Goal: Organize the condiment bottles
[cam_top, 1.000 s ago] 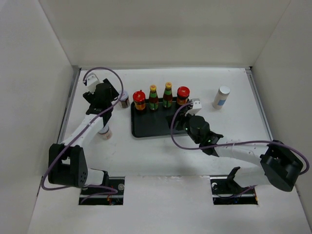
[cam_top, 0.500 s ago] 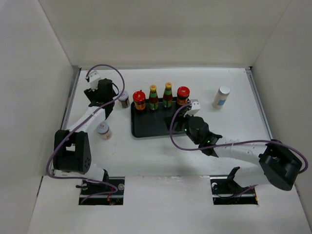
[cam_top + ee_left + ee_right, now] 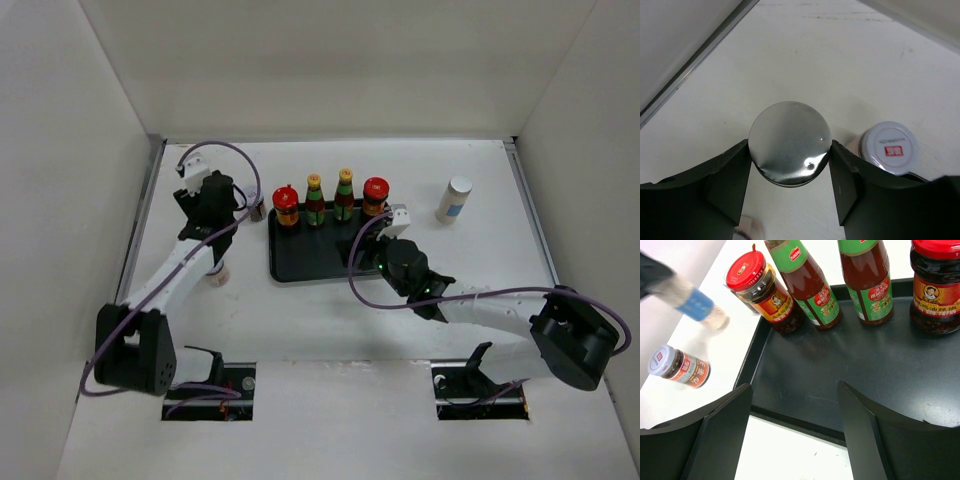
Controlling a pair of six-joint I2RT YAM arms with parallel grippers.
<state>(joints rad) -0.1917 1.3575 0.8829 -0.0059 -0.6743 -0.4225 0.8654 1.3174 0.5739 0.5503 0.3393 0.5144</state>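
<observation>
My left gripper (image 3: 215, 200) is shut on the silver cap of a white cylinder (image 3: 790, 145), held off the table. The cylinder shows blurred in the right wrist view (image 3: 692, 302). One grey-lidded jar (image 3: 256, 208) stands by the tray's left edge, right of my fingers (image 3: 892, 147). The other jar (image 3: 218, 272) stands under my left forearm (image 3: 677, 367). Two red-capped jars (image 3: 286, 205) (image 3: 376, 195) and two green bottles (image 3: 314, 200) (image 3: 344, 195) line the tray's back. The second white cylinder (image 3: 455, 198) stands far right. My right gripper (image 3: 378, 258) is open and empty over the tray's front edge (image 3: 795, 387).
The black tray (image 3: 320, 255) has bare floor in front of the bottle row (image 3: 840, 370). The table's raised left rim (image 3: 695, 62) runs close to my left gripper. White walls enclose the table on three sides.
My left arm has barely moved, its forearm still lying over the near grey-lidded jar; the gripper stays shut on the cylinder's cap. My right arm has barely moved.
</observation>
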